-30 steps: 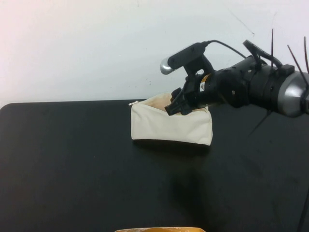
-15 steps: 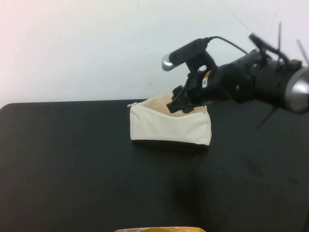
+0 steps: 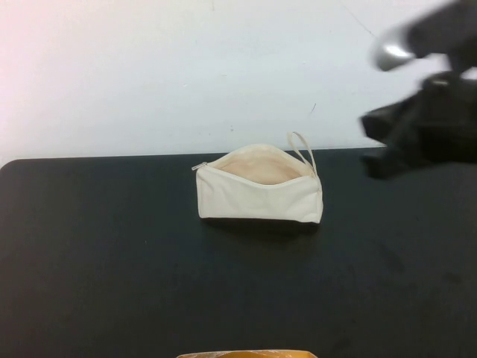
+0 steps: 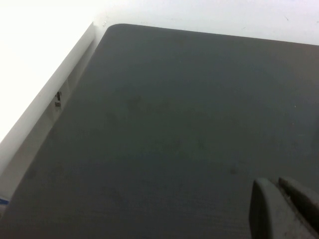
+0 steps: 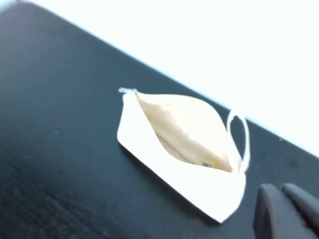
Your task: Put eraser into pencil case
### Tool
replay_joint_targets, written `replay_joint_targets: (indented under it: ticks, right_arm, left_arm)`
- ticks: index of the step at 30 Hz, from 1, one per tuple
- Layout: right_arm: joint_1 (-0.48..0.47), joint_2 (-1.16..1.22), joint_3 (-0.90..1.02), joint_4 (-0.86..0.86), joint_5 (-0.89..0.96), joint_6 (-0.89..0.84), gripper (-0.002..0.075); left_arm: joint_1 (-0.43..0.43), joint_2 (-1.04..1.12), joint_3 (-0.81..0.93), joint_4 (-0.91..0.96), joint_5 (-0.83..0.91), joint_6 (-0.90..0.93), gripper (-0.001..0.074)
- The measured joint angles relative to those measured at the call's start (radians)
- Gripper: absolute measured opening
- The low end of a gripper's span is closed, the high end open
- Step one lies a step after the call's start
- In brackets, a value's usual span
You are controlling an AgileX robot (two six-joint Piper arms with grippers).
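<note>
The pencil case [image 3: 259, 192] is a cream-white zip pouch standing open on the black table [image 3: 112, 261], its peach lining and loop strap showing. In the right wrist view the pencil case [image 5: 189, 169] gapes open and the eraser [image 5: 208, 163], a tiny tan block with a barcode label, lies inside near the strap end. My right gripper [image 3: 376, 145] is raised to the right of the case, blurred, away from it; in its wrist view the right gripper [image 5: 280, 198] is shut and empty. My left gripper [image 4: 276, 186] is shut and empty over bare table, out of the high view.
A white wall stands behind the table. An orange-yellow object [image 3: 246, 354] peeks in at the table's front edge. The left wrist view shows the table's far corner [image 4: 112, 30] and a white ledge [image 4: 45, 109] beside it.
My right gripper has pulled up and away to the right from the pouch mouth. The pouch now stands fully uncovered, shifted slightly left, with its strap showing.
</note>
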Motion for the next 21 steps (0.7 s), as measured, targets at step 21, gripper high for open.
replay_joint_targets:
  ticks: [21]
  right_arm:
    - [-0.015, -0.896, 0.668, -0.371, -0.109, 0.102, -0.0001]
  left_arm:
    - [0.000, 0.000, 0.000, 0.000, 0.000, 0.000, -0.0001]
